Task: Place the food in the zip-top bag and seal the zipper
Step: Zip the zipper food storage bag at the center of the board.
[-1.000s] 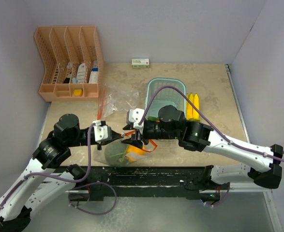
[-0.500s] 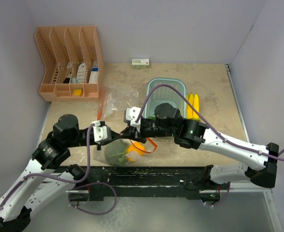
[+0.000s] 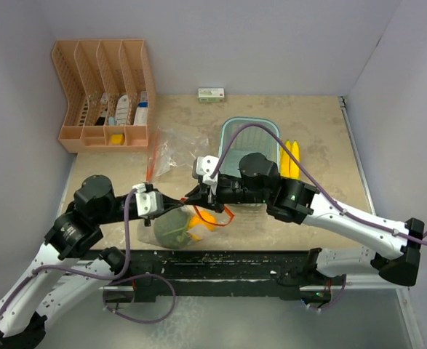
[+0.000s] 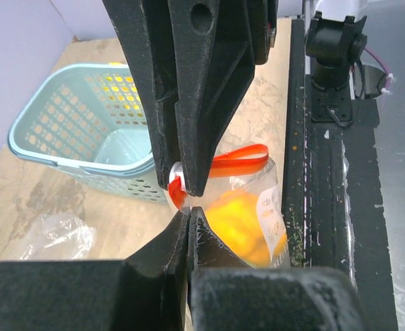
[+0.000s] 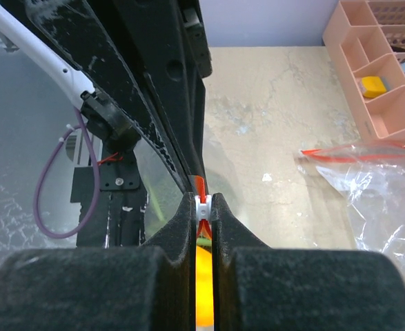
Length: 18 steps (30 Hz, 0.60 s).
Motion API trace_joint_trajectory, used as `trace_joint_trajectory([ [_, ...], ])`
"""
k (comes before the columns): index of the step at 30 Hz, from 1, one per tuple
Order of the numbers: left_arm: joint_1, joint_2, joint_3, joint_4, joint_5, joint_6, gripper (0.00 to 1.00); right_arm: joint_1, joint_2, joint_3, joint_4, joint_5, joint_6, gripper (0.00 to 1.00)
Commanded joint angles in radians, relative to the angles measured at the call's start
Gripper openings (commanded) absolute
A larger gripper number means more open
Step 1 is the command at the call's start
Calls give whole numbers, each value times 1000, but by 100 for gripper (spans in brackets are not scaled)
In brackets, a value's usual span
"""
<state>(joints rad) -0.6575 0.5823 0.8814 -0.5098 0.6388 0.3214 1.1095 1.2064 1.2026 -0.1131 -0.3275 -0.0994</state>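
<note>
Pinching bag zipper (image 4: 240,157): left tool (image 4: 188,215), right tool (image 5: 201,205)

Bag (image 3: 171,231) in front, basket (image 3: 251,120) behind it, bananas (image 3: 290,160) just right of basket

Both arms meet over the near middle, where the left gripper (image 3: 178,208) and right gripper (image 3: 198,199) pinch the clear zip-top bag with a red zipper (image 3: 171,231), closing off that stretch. The light blue mesh basket (image 3: 251,134) and yellow bananas (image 3: 290,158) fill the centre-right. A crumpled clear plastic bag (image 3: 173,151) lies left of the basket. The peach plastic organiser (image 3: 104,87) blocks the far left corner. Bare tan tabletop (image 3: 329,160) lies open right of the bananas, and along the far wall either side of a small green-and-white box (image 3: 212,94).
</note>
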Motion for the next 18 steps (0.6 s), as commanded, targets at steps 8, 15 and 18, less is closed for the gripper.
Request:
trace_joint_trajectory([
  [8,-2,-44,35,101,-27,-36,0,-36,-39,-49,-2,64,33,0],
  [15,-1,-37,22,125,-66,-43,0,-37,-18,-51,-10,33,32,0],
  [18,-2,-28,14,131,-41,-43,0,-36,-24,-60,5,42,42,0],
])
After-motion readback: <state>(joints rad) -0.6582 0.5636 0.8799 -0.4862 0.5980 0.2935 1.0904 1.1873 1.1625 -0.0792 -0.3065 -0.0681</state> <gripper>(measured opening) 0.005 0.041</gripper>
